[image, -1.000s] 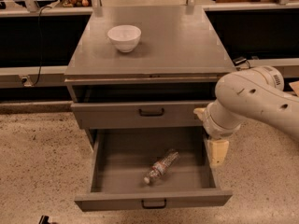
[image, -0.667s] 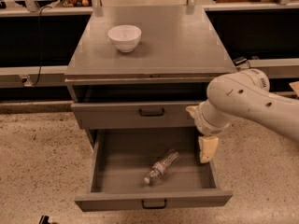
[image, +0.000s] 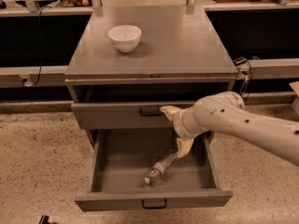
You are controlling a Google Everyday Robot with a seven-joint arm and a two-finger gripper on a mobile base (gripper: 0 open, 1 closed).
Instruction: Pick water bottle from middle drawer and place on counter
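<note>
The water bottle (image: 161, 166) lies on its side in the open middle drawer (image: 107, 171), slanted, with its white cap toward the front left. My gripper (image: 174, 131) hangs over the drawer's back right part, just above and right of the bottle's base. Its two pale fingers are spread apart, one up by the closed drawer front, the lower fingertip (image: 184, 148) close to the bottle's base end. It holds nothing. The counter (image: 177, 41) is the grey top of the cabinet, above and behind the gripper.
A white bowl (image: 124, 37) stands on the counter's left back part. A closed grey drawer (image: 117, 115) with a taller front sits above the open one. My white arm (image: 252, 125) comes in from the right. Speckled floor surrounds the cabinet; dark shelving runs behind.
My arm has swung left and a little down over the open drawer, bringing the gripper from the drawer's right side to just above the bottle's base. The bottle has not moved.
</note>
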